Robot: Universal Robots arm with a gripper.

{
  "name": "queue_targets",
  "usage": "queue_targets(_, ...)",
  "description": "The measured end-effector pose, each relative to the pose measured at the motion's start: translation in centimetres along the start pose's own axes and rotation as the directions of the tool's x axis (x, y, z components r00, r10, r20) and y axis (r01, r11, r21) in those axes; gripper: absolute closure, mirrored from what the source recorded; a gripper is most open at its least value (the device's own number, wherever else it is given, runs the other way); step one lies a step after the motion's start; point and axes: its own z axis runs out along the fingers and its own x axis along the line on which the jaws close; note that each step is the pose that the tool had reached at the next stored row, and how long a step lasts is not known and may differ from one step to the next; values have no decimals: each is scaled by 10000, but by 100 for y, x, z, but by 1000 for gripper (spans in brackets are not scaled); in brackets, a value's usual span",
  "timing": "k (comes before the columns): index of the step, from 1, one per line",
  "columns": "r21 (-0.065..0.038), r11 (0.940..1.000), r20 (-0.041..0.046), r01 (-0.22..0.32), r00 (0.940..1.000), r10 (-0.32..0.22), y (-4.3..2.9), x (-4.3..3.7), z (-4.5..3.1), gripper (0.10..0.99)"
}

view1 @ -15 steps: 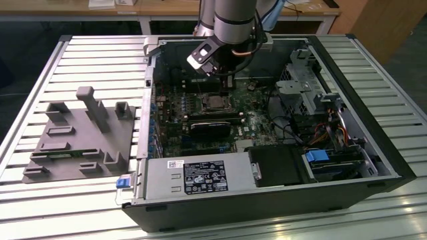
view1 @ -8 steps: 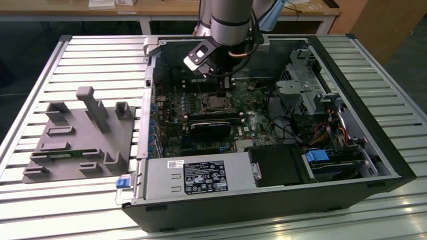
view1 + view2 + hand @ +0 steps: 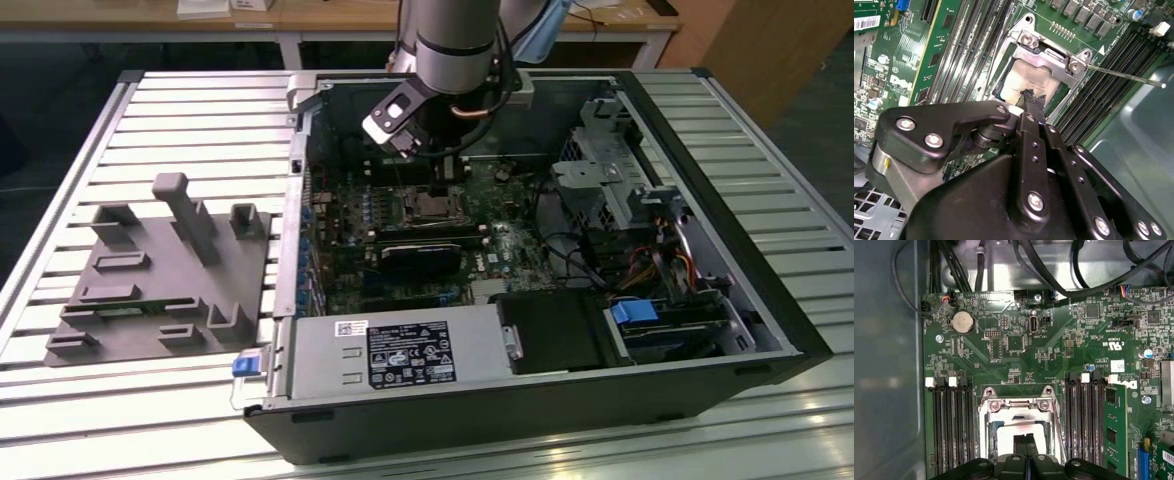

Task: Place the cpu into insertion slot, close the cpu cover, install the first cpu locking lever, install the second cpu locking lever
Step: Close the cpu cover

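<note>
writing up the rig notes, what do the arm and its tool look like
The arm is a round silver-grey tube with a dark band near its end. The tool is matt black, built of flat linkage bars dotted with silver screw heads. Its narrow fingers end in rough black pads.

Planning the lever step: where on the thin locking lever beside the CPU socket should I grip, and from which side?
Probably near the free end of the locking lever, from above, jaws straddling the rod. That end juts out over the memory slots, while its root sits tight against the cpu cover.
</note>
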Motion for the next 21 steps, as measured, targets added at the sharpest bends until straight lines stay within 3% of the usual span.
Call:
queue_targets(8, 2, 9999, -1, 171, 9999, -171, -23, -2, 27, 980)
queue_targets(16, 17, 9946, -3, 1037, 9946, -1037, -31, -2, 43, 980)
queue_targets(21, 16, 9943, -5, 1069, 9943, -1069, -31, -2, 44, 980)
